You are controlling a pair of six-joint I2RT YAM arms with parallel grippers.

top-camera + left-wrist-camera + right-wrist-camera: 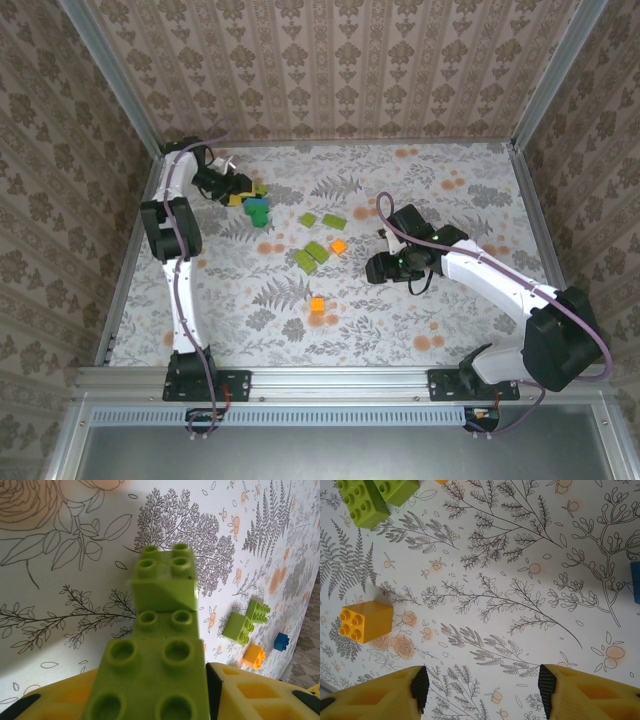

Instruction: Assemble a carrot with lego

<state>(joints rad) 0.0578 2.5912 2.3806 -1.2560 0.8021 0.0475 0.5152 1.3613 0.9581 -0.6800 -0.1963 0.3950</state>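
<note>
Left wrist: lime-green brick stack [161, 625] inside left gripper [155, 695], grip unclear; right gripper [482, 682] wide, empty.

Overhead camera looks down; wrist cameras skim the same table [450, 200] closely.

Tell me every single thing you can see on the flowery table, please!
Lime-green brick stack: one, lime green, between the fingers of the left gripper.
Loose lime-green bricks: four, lime green, table middle.
Orange bricks: two, orange, table middle, apart.
Blue brick: one, blue, near the stack.
Dark-green brick: one, dark green, beside the blue one.
Table: one, white floral, under everything.
Left gripper: one, yellow fingers, far left.
Right gripper: one, yellow fingers, right of the bricks.
</note>
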